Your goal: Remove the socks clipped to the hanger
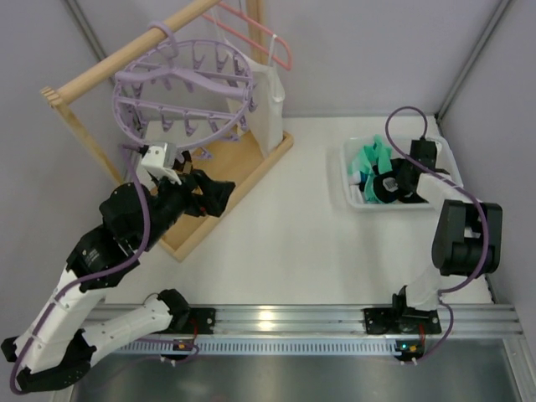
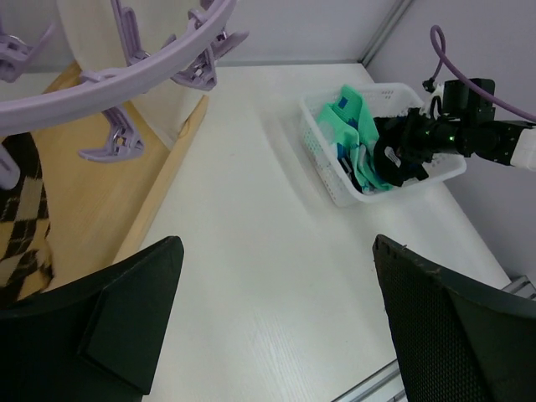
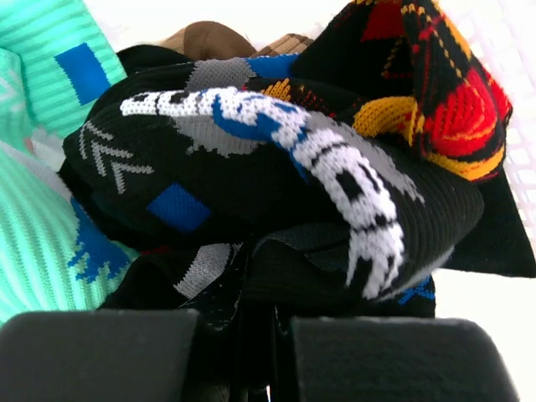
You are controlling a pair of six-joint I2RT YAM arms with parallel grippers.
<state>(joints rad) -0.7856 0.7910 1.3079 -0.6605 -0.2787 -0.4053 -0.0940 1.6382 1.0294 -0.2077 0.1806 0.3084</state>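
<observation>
The lavender hanger (image 1: 184, 84) hangs from the wooden rail, and its ring and clips show in the left wrist view (image 2: 126, 71). A brown checked sock (image 2: 21, 218) hangs under it at the far left edge of that view. My left gripper (image 1: 219, 194) is open and empty (image 2: 276, 247), high up by the lavender hanger. My right gripper (image 1: 389, 186) is down in the white basket (image 1: 352, 172), shut on a black sock with white and blue marks (image 3: 276, 167). Mint-green socks (image 3: 42, 126), a black sock with orange-red patches (image 3: 444, 92) and a brown one (image 3: 205, 38) lie around it.
A long white cloth (image 1: 270, 105) and a thin pink coat hanger (image 1: 260, 33) hang on the wooden rail (image 1: 109, 67). The frame's wooden base (image 1: 243, 167) lies on the table. Grey walls close in left and right.
</observation>
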